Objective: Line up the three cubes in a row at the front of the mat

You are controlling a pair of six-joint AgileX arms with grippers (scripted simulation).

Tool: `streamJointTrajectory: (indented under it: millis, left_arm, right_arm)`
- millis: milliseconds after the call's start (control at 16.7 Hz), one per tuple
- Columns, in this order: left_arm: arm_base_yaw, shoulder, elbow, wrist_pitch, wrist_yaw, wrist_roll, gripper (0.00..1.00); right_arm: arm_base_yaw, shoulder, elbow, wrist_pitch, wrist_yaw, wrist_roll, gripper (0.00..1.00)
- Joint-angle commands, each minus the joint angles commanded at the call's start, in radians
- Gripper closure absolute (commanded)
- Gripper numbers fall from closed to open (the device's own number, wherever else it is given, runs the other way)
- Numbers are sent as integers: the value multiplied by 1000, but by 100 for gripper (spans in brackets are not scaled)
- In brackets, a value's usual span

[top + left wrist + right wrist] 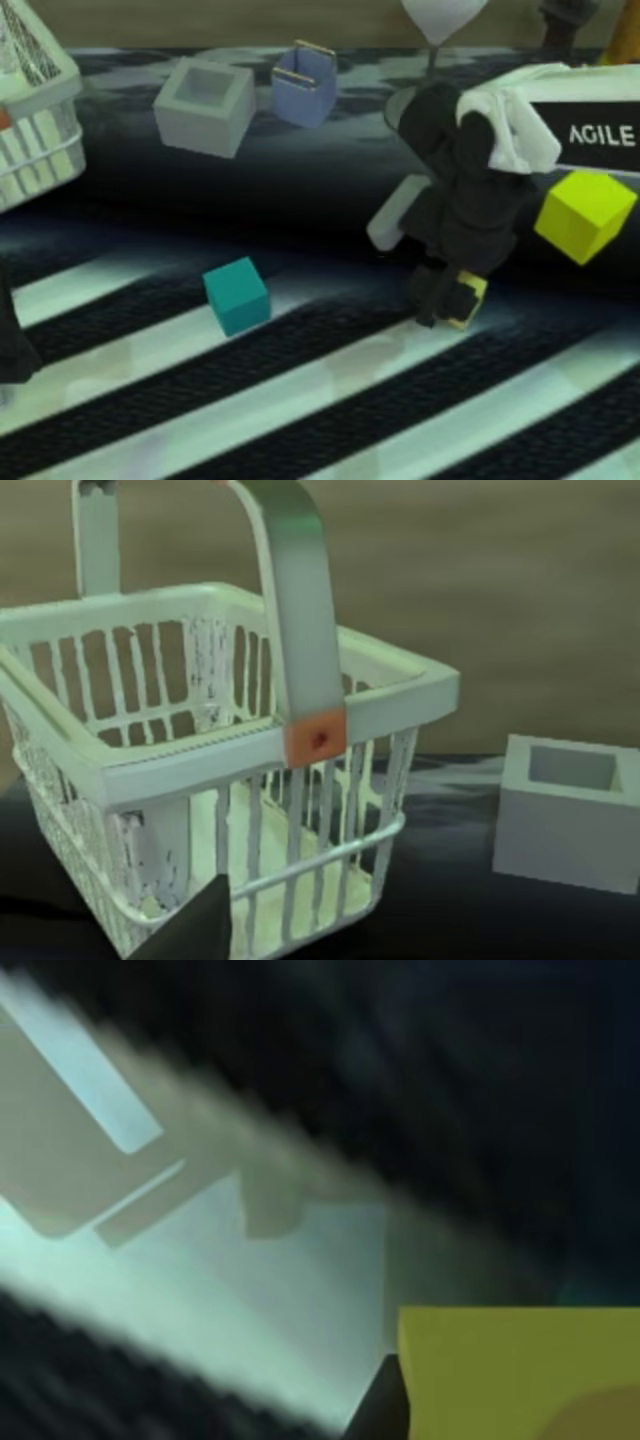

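My right gripper (447, 297) is low over the striped mat (300, 400), right of centre, shut on the small pale yellow cube (470, 292). In the right wrist view that cube (520, 1375) fills the corner beside one dark finger (385, 1410). The teal cube (237, 295) rests on the mat to the left, well apart from the gripper. Behind and to the right of the gripper, the large lime-yellow cube (585, 215) sits tilted at the mat's back edge. My left arm (12, 345) stays parked at the left edge of the table.
A white wire basket (40, 120) (250, 750) stands at the back left. A hollow grey box (205, 105) (570, 815) and a small blue basket (303, 82) sit behind on the dark cloth (300, 180).
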Motion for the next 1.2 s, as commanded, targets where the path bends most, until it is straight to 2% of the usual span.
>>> streamJointTrajectory:
  millis: [300, 660, 1200]
  left_arm:
    - [0, 0, 0, 0, 0, 0, 0]
    - [0, 0, 0, 0, 0, 0, 0]
    - [0, 0, 0, 0, 0, 0, 0]
  right_arm:
    - [3, -67, 88, -160, 0, 0, 100]
    - [9, -79, 83, -167, -1, -13, 100]
    - [196, -299, -150, -159, -12, -321, 100]
